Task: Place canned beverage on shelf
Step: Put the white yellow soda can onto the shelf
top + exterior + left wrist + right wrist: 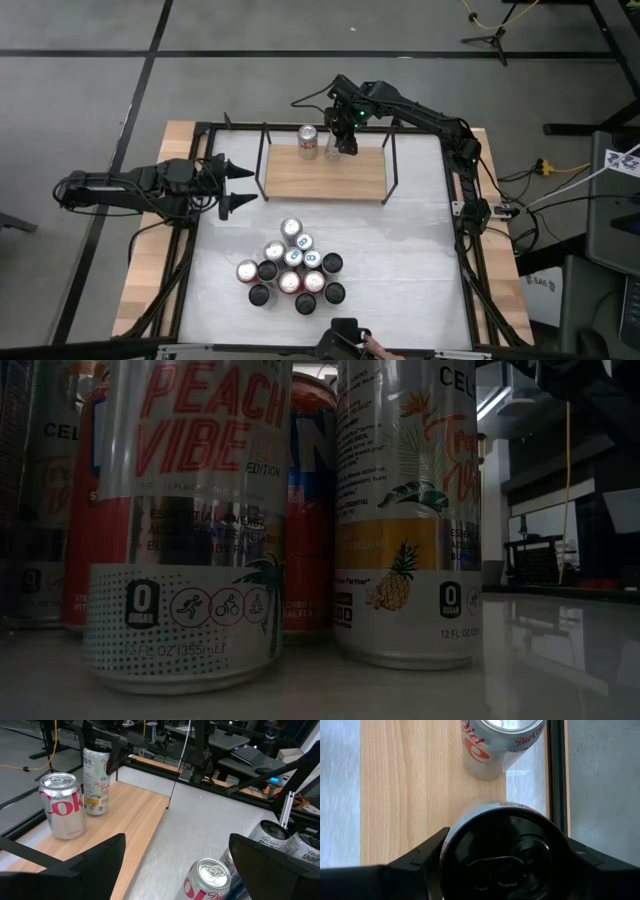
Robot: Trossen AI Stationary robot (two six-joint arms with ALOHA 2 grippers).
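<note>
The shelf [325, 172], a light-wood board with black rod uprights, is set at the far middle of the white surface [420, 240]. On its far edge a silver can [308, 141] lettered "Diet Coke" in red is stood upright. Just right of it, a black-topped can [336, 140] marked "Tropical Vibe" is clamped between the fingers of the right hand [338, 142], its base resting on the board. The left hand [236, 187] is held at the left edge of the surface, fingers apart and holding nothing. A cluster of cans [292, 265] is stood on the near middle of the surface; "Peach Vibe", "0 sugar" and "12 fl oz" can be read on the nearest labels.
</note>
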